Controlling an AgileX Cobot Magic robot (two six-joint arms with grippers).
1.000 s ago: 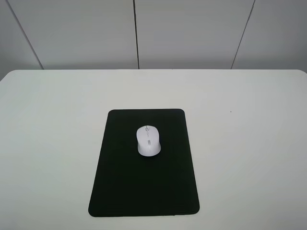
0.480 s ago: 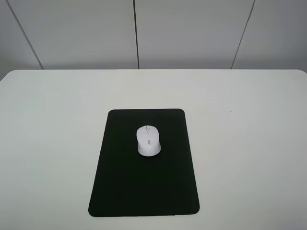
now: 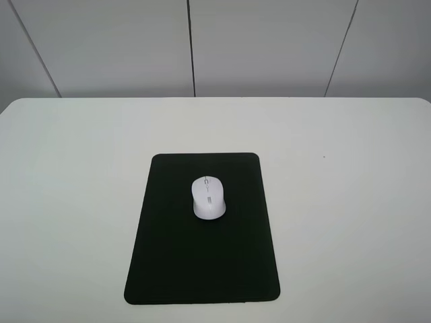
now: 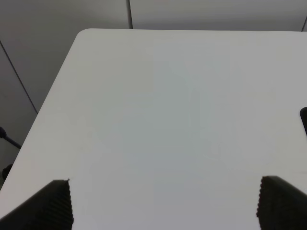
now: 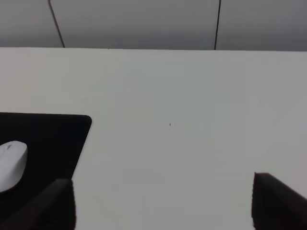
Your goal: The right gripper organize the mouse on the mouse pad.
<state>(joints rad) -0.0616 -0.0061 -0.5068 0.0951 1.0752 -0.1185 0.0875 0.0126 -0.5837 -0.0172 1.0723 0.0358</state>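
The white mouse (image 3: 208,197) rests on the upper middle of the black mouse pad (image 3: 202,262) at the centre of the white table (image 3: 350,202). Neither arm shows in the exterior high view. In the right wrist view the mouse (image 5: 11,165) and a corner of the pad (image 5: 53,139) lie off to one side of my right gripper (image 5: 163,203), whose dark fingertips (image 5: 276,201) stand wide apart over bare table. My left gripper (image 4: 165,203) is also open and empty, with fingertips (image 4: 50,206) far apart; a sliver of the pad (image 4: 304,120) shows at the frame edge.
Grey wall panels (image 3: 269,47) stand behind the table's far edge. The table's rounded far corner (image 4: 84,36) shows in the left wrist view, with a dark stand part (image 4: 5,139) beyond its side edge.
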